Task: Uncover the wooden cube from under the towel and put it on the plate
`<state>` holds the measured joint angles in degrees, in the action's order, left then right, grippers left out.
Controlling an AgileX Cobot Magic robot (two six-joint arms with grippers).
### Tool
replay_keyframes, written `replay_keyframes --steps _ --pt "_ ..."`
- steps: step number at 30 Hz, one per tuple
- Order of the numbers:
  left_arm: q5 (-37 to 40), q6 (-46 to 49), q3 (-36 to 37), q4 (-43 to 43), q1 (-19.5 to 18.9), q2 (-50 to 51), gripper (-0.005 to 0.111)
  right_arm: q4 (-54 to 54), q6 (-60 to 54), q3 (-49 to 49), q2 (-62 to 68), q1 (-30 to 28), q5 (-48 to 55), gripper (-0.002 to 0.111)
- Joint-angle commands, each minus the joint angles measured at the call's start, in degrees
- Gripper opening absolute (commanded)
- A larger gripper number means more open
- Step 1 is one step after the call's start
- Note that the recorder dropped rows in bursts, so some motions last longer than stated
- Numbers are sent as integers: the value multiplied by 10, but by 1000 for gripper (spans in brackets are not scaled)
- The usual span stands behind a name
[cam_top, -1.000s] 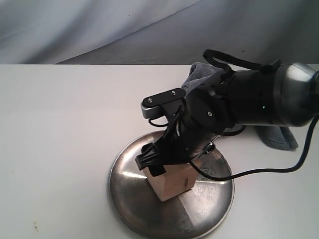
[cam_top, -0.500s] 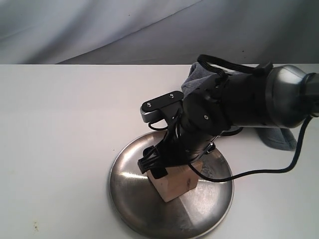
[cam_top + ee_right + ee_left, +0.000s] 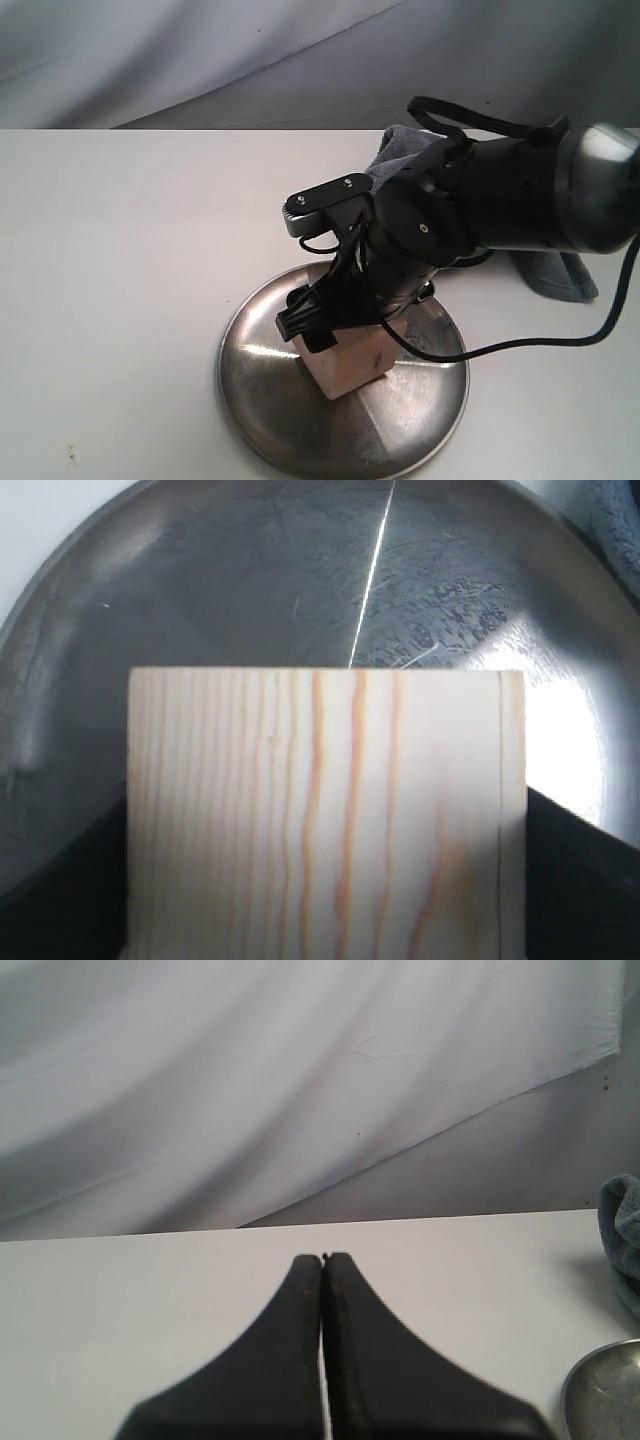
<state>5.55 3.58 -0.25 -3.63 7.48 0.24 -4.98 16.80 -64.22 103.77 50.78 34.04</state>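
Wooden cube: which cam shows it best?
Right wrist view: the wooden cube fills the frame, grain sharp, with the plate behind it. The exterior view shows only its lower part, over the plate; the right gripper covers its top. The left wrist view does not show it.

Looks like a robotics lab test bench, not a home: plain white tabletop (image 3: 120, 250), wrinkled pale grey fabric backdrop (image 3: 200, 50) draped along 12 o'clock, black robot arm (image 3: 500, 200) trailing a loose cable (image 3: 520, 344) at 3 o'clock.
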Motion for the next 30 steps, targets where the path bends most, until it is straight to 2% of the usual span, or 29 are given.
replay_keyframes --steps 1,5,12,19,24,30 --pt "-6 -2 3 -1 -1 -2 0 -3 -1 1 -7 0 -4 77" --pt "-6 -2 3 -1 -1 -2 0 -3 -1 1 -7 0 -6 79" --pt "-6 -2 3 -1 -1 -2 0 -4 -4 1 -7 0 -5 105" --pt "-6 -2 3 -1 -1 -2 0 1 -4 1 -20 0 6 105" --pt "-6 -2 3 -1 -1 -2 0 -10 -4 1 -76 0 16 105" --pt "-6 -2 3 -1 -1 -2 0 -104 5 1 -148 -1 29 104"
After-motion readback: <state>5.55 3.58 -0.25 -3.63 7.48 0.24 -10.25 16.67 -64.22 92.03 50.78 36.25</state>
